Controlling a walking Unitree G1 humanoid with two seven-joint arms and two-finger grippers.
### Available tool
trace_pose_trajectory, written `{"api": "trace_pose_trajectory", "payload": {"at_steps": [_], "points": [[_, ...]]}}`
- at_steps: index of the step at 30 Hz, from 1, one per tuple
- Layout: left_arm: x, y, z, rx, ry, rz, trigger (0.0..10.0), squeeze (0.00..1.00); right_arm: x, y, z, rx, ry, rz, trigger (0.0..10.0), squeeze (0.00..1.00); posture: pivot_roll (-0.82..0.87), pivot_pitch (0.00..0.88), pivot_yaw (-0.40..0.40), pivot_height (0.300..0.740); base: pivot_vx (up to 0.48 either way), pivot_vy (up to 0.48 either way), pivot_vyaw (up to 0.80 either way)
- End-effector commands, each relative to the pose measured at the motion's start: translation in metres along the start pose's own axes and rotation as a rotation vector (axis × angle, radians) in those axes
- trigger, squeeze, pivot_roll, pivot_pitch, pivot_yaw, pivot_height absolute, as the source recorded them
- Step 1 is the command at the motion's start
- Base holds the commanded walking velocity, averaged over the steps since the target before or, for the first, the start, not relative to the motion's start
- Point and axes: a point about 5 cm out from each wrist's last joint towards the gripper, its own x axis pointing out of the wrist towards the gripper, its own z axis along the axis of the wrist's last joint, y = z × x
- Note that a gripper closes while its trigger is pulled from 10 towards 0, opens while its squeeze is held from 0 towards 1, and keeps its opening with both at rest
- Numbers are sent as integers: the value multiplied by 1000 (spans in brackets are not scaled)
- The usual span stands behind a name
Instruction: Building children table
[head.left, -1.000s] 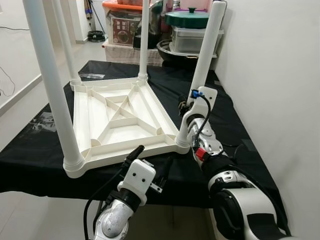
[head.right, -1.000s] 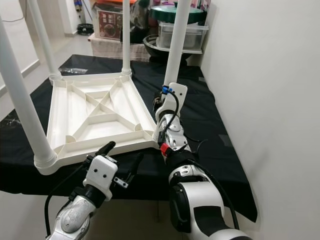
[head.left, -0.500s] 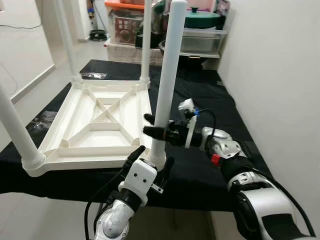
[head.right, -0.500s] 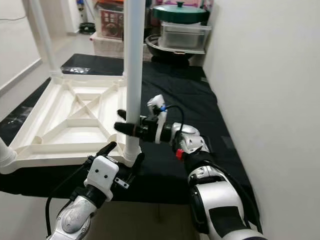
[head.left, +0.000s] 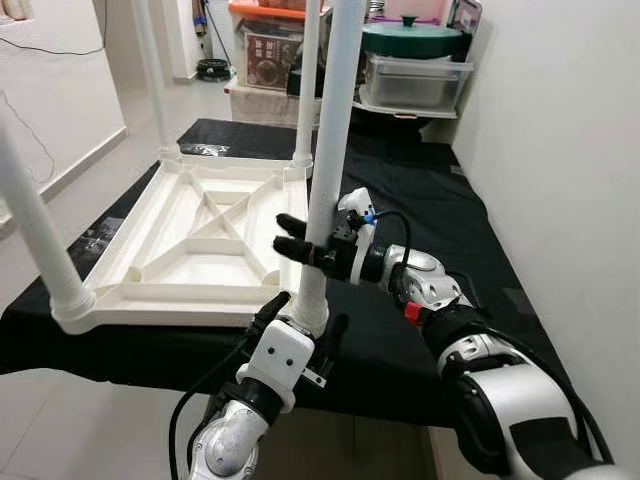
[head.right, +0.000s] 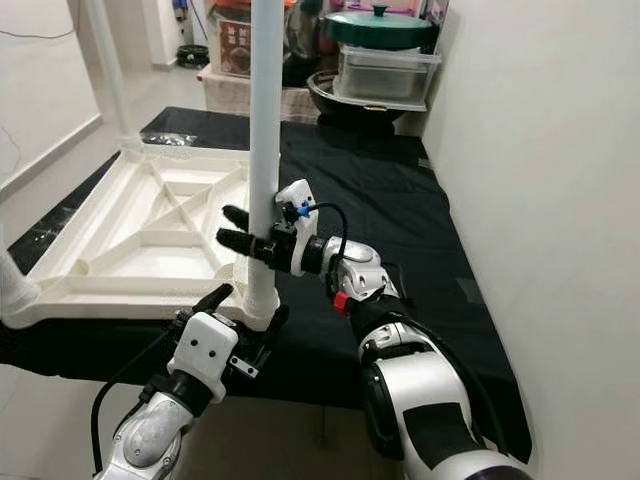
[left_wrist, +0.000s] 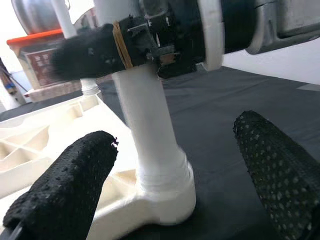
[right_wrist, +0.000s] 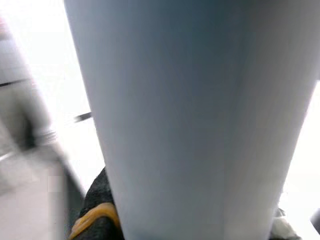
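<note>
Right gripper (head.left: 300, 236) now clamped across near leg (head.left: 325, 190), reoriented from alongside it a second ago. Leg upright in corner socket of upturned tabletop (head.left: 190, 250) on black cloth (head.left: 430, 210). Likely seating leg. Left gripper (left_wrist: 170, 165) wide open, straddling socket, touching nothing.

The overturned table top (head.left: 195, 235) lies on the counter (head.left: 440, 225), toward its left side, with four legs standing upright from its corners: the near-right leg (head.left: 330, 150), the near-left leg (head.left: 35, 230), and two far legs (head.left: 150, 70) behind them. The right end effector (head.left: 300, 245) reaches in from the right and is set around the near-right leg partway up, while the left end effector (head.left: 300, 320) sits at the counter's near edge, one finger on either side of that leg's base. Behind the counter, stacked storage boxes (head.left: 270, 50) stand left of a lidded pot (head.left: 415, 40), which rests on a container (head.left: 415, 80), and a wall (head.left: 560, 150) runs along the counter's right side.
</note>
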Motion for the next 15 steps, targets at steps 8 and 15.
{"api": "trace_pose_trajectory", "payload": {"at_steps": [8,15], "points": [[-1,-2,-4,-3,20,-8,10000,0,-38,-56,-6,63,19,-986,0,0,83,23,-110,740,0,0,0],[0,-2,-4,-2,20,-8,10000,0,-30,-44,-10,84,-27,-1092,10000,0,87,28,-109,740,0,0,0]]}}
